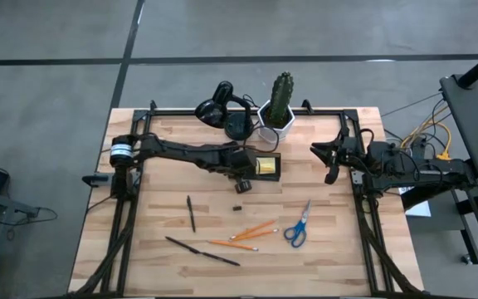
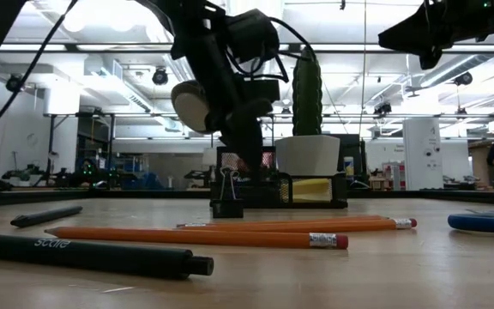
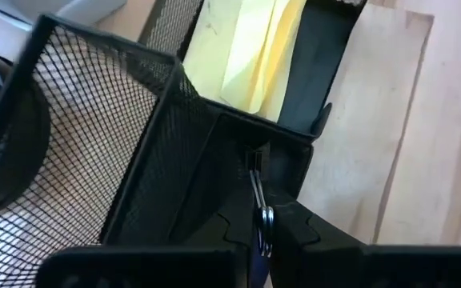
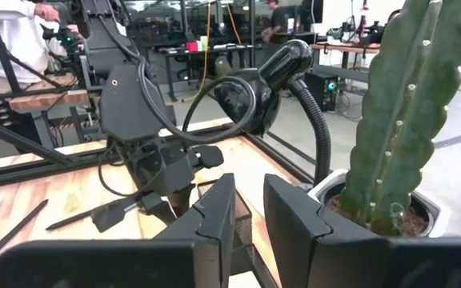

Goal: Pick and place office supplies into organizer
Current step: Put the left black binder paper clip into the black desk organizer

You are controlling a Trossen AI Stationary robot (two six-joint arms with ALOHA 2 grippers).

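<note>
The black mesh organizer stands at the table's far middle, and a yellow sticky-note pad lies in one compartment. My left gripper hangs slanting down over the organizer's near left corner, shut on a small black binder clip. A second binder clip stands on the table just in front. Two dark pens, orange pencils and blue-handled scissors lie on the near half. My right gripper waits raised at the right, slightly open with nothing between its fingers. My left gripper pinches the binder clip's silver wire handle between its two fingertips, coming slanting down from the table's left. The clip's black body hangs beyond the fingertips, just over the organizer's small empty compartment. Whether the clip touches the organizer, I cannot tell.
A cactus in a white pot and a black desk lamp stand right behind the organizer at the far edge. Black frame rails run along the table's left and right sides. Bare wood lies between the organizer and the pencils.
</note>
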